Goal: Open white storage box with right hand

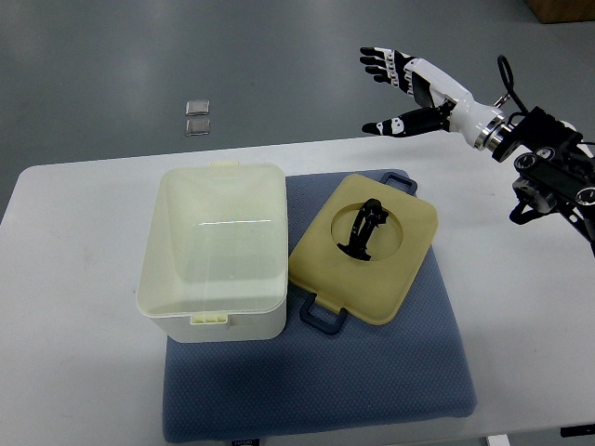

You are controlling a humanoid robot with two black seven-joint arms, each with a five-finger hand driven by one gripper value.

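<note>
The white storage box (pixel 214 251) stands open on the left part of a blue-grey mat (pixel 390 372), its inside bare. Its tan lid (pixel 364 249) lies flat on the mat just right of the box, top side up, with a black handle (pixel 364 229) in a round recess and dark clips at two edges. My right hand (pixel 402 85) is raised above and beyond the table's far edge, well up and right of the lid, with its fingers spread and holding nothing. The left arm does not show.
The mat lies on a white table (pixel 74 279). Two small clear squares (pixel 197 117) lie on the grey floor beyond the table. A brown box corner (pixel 562 9) shows at the top right.
</note>
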